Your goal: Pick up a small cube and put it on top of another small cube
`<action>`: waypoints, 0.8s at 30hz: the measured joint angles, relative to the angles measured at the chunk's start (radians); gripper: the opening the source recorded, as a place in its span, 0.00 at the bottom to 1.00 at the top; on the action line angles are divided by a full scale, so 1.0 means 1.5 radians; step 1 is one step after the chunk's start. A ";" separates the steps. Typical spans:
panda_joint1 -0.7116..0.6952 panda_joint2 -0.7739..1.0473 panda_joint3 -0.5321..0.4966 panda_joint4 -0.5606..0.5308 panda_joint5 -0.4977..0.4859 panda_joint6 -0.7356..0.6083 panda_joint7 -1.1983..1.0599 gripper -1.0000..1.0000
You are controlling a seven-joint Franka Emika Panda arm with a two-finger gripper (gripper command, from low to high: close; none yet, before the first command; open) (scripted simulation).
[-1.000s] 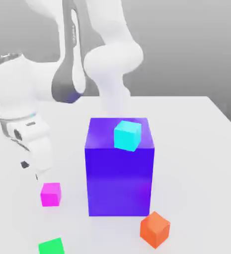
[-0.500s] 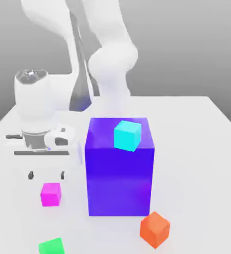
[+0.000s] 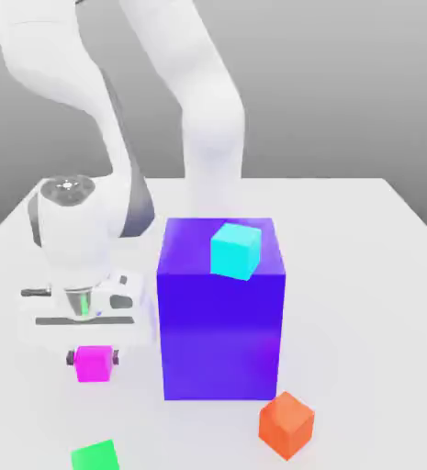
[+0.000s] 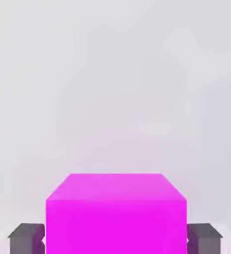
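Item 1: gripper, pointing straight down at the exterior view's left, its 2 dark fingers pressed against opposite sides of the small cube, pinching it. In the hand view the small cube sits between the 2 finger pads, each touching a side face.

Item 2: small cube, bright magenta-pink, resting on the white table, near the big blue-purple block and on its left in the exterior view.

Item 3: big blue-purple block, upright at the table's middle, carrying 1 cyan cube on its top face, slightly turned.

Item 4: orange cube, on the table just in front of the block's near right corner, rotated.

Item 5: green cube, at the exterior view's lower edge, in front of the small cube and apart from it.
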 joint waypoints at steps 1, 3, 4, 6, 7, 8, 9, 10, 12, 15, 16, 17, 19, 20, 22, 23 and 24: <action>0.000 0.000 0.000 0.000 0.000 0.000 0.000 0.00; 0.000 -0.001 0.000 0.000 -0.001 0.000 0.001 0.00; -0.012 0.008 0.015 -0.004 0.016 0.000 -0.012 0.00; -0.046 0.028 0.058 -0.014 0.063 -0.002 -0.046 0.00; -0.065 0.040 0.082 -0.020 0.088 -0.002 -0.065 0.00; -0.086 0.050 0.108 -0.026 0.111 -0.005 -0.082 0.00; -0.109 0.060 0.134 -0.031 0.134 -0.007 -0.099 0.00; -0.132 0.069 0.161 -0.037 0.155 -0.010 -0.115 0.00; -0.179 0.084 0.216 -0.047 0.192 -0.018 -0.143 0.00; -0.251 0.100 0.295 -0.061 0.232 -0.033 -0.175 0.00; -0.274 0.104 0.319 -0.065 0.242 -0.038 -0.183 0.00; -0.295 0.107 0.342 -0.069 0.250 -0.044 -0.189 0.00; -0.324 0.124 0.384 -0.058 0.282 -0.055 -0.158 0.00; -0.334 0.135 0.403 -0.048 0.301 -0.061 -0.133 0.00; -0.351 0.154 0.440 -0.025 0.337 -0.074 -0.077 0.00; -0.357 0.164 0.455 -0.014 0.354 -0.080 -0.047 0.00; -0.361 0.174 0.469 -0.002 0.372 -0.086 -0.017 0.00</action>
